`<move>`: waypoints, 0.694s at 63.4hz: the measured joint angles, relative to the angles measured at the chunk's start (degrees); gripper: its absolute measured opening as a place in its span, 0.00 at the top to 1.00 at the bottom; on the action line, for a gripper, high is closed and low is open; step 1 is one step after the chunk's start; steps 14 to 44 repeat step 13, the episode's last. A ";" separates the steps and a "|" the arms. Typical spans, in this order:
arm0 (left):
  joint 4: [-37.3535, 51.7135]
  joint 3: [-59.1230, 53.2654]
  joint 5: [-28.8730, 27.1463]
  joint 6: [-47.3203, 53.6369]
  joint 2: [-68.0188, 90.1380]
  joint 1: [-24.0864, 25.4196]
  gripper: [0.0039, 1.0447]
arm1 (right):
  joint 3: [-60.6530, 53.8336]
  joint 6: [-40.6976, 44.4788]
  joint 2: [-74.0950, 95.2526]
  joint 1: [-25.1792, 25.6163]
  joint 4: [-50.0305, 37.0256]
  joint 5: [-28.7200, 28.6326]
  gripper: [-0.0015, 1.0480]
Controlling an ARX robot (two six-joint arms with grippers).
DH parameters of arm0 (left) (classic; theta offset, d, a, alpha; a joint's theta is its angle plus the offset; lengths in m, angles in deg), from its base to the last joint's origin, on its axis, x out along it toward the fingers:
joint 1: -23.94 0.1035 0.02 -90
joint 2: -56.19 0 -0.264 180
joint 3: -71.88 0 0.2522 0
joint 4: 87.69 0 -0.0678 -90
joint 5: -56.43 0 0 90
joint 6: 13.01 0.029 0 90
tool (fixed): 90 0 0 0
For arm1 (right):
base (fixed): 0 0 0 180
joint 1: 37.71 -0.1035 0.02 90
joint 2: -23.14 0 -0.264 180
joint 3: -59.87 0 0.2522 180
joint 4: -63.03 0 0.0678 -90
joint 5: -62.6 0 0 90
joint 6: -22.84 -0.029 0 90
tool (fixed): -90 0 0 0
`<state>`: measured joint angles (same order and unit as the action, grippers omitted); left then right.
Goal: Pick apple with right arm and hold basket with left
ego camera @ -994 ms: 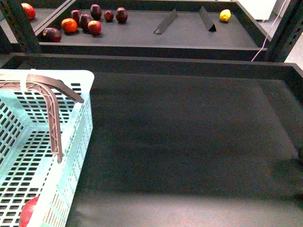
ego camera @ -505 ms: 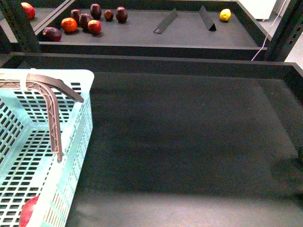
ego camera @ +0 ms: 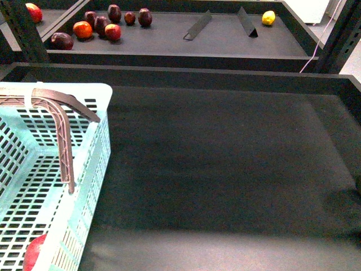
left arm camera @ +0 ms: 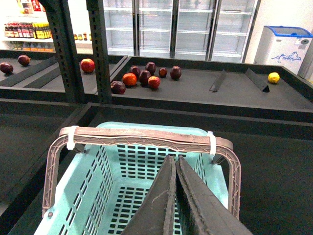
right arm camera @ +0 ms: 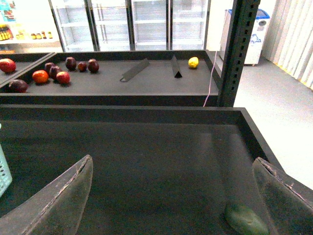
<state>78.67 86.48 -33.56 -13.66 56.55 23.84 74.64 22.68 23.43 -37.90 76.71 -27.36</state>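
Note:
The pale teal basket (ego camera: 90,169) stands at the front left of the dark bin, its brown ribbed handles (ego camera: 62,113) raised and bound with a white zip tie. A red apple (ego camera: 35,252) lies in the basket's near corner, cut off by the frame edge. My left gripper (left arm camera: 174,159) is shut and empty. It hovers over the basket (left arm camera: 146,166), just short of the handles (left arm camera: 146,138). My right gripper (right arm camera: 172,161) is open and empty over the bare dark mat. Neither gripper shows in the front view.
Another large red apple (left arm camera: 87,65) sits on the far left shelf. Several dark red and orange fruits (ego camera: 98,25), two black dividers (ego camera: 197,25) and a small yellow fruit (ego camera: 268,18) lie on the back shelf. A green object (right arm camera: 246,219) lies by my right finger.

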 joint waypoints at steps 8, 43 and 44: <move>0.00 0.00 0.00 0.00 0.00 0.00 0.84 | 0.00 0.00 0.00 0.00 0.00 0.00 0.08; 0.00 0.00 0.00 0.00 0.00 0.00 0.70 | 0.00 0.00 0.00 0.00 0.00 0.00 0.08; 0.00 0.00 0.00 0.00 0.00 0.00 0.70 | 0.00 0.00 0.00 0.00 0.00 0.00 0.08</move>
